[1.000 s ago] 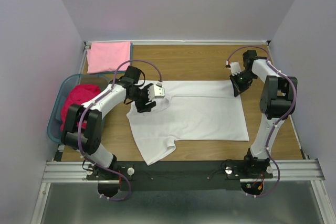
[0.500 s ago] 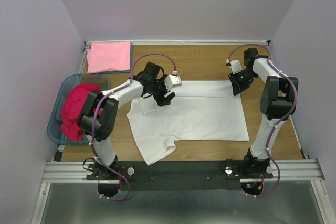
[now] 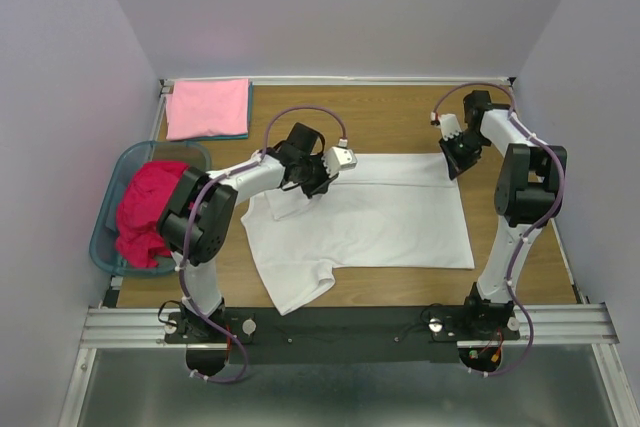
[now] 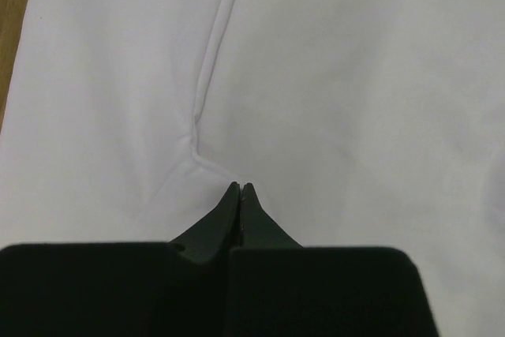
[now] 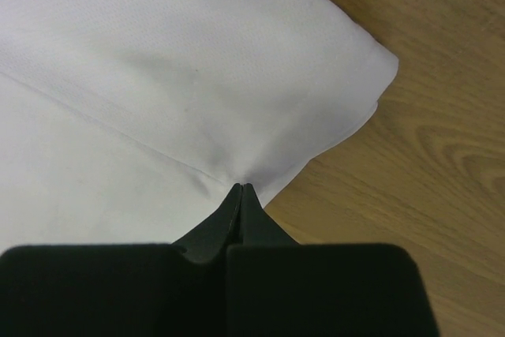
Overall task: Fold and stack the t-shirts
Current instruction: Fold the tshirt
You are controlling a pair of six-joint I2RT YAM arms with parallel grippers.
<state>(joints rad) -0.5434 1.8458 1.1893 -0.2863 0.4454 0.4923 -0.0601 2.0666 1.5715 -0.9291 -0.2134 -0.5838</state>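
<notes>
White shirt (image 3: 380, 217) lies spread flat across the middle of the wooden table (image 3: 380, 117). We read its shoulder end as pointing to the left arm's side. One sleeve sticks out toward the near edge at lower left, and the body runs off to the right as a plain rectangle.

The left gripper (image 3: 316, 187) is down on the shirt's far-left part, by the shoulder. In the left wrist view its fingertips (image 4: 233, 197) are pressed together with no gap. Small creases in the cloth run right into the tips, so we call it closed on a pinch of the white shirt.

The right gripper (image 3: 457, 169) sits at the shirt's far-right corner. In the right wrist view its tips meet right at the cloth's edge. A line in the fabric is drawn into them and bare wood shows just beside them. We call this one clamped on the edge of the white shirt too.

Pink shirt (image 3: 207, 107) is folded flat in the far-left corner of the table, well apart from the white one. Red shirt (image 3: 150, 212) is bunched up in the teal basket (image 3: 102, 227) at the table's left side, heaped above the rim.
</notes>
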